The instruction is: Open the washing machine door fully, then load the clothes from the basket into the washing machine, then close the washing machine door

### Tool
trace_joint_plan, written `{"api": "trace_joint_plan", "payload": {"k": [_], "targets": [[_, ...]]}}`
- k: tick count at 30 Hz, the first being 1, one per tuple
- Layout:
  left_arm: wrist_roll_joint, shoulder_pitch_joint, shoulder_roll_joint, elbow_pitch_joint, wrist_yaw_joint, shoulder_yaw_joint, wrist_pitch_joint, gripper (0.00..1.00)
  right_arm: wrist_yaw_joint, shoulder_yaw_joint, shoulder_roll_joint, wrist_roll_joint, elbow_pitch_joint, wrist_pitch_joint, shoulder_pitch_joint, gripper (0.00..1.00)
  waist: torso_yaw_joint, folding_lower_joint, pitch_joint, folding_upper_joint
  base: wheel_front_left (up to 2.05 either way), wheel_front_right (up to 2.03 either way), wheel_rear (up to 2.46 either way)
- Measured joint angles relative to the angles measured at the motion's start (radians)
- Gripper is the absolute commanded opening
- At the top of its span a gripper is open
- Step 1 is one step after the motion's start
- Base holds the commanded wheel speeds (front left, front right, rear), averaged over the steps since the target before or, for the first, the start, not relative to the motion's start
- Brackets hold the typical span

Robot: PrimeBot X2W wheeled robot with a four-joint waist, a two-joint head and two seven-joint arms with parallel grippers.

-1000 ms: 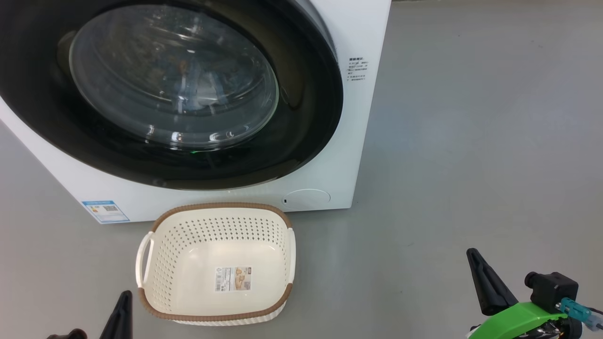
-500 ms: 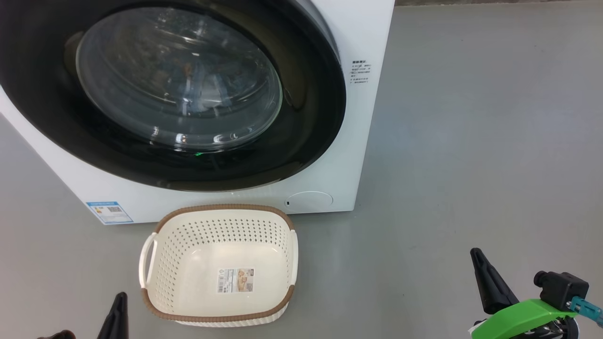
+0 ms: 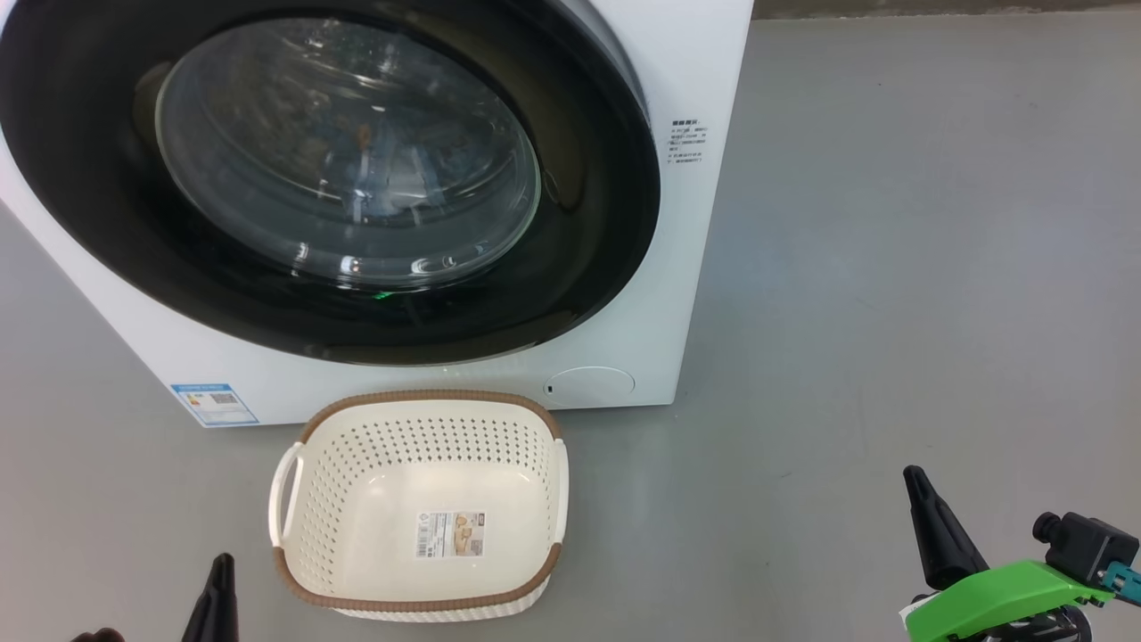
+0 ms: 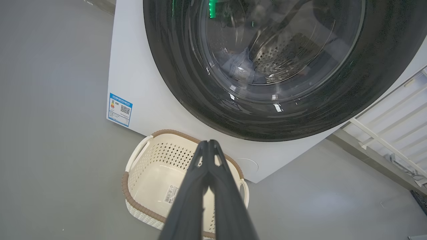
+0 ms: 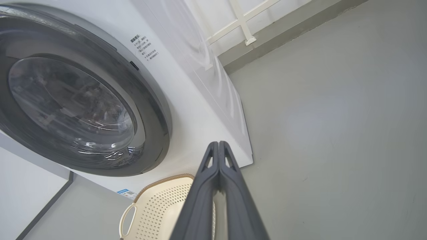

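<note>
Status: washing machine door sits flush in the front of the washing machine, with no gap visible at its rim from any angle. Behind the glass, the clothes lie low in the drum. I can make out pale blue fabric, but the print is too blurred to call. On the floor just in front of the washing machine, below the door, the basket stands upright with nothing in it but the paper label on its bottom.

My read: loading done, door closed, so the task is finished or on its last beat. Can't tell from here whether the latch is engaged.

Robot's left end effector hangs out front of the washing machine near the basket, fingers pressed together, empty. Its right end effector is out front toward the washing machine's right corner, well apart from the door, fingers together, nothing held. Neither touches anything.
</note>
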Motion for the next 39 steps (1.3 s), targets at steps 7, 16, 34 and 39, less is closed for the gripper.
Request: {"api": "trace_joint_plan", "payload": {"k": [7, 16, 34, 39], "targets": [[-0.068, -0.011, -0.01, 0.0, 0.0, 0.01, 0.021, 0.0, 0.0, -0.005, 0.006, 0.071, -0.004, 0.018, 0.0, 0.0, 0.004, 0.0, -0.005, 0.0, 0.0, 0.0, 0.0], [-0.153, -0.015, -0.014, -0.001, 0.0, 0.018, 0.045, 0.0, 0.0, -0.018, 0.019, 0.165, -0.01, 0.044, 0.0, 0.0, 0.009, 0.0, -0.011, 0.0, 0.0, 0.0, 0.0], [-0.317, -0.036, -0.032, -0.003, 0.0, 0.042, 0.096, 0.0, 0.0, -0.04, 0.03, 0.325, -0.021, 0.09, 0.0, 0.0, 0.019, -0.0001, -0.023, 0.0, 0.0, 0.0, 0.0], [-0.361, -0.037, -0.041, -0.003, 0.0, 0.046, 0.106, 0.0, 0.0, -0.048, 0.032, 0.373, -0.025, 0.106, 0.0, 0.0, 0.022, 0.0, -0.026, 0.0, 0.0, 0.0, 0.0]]}}
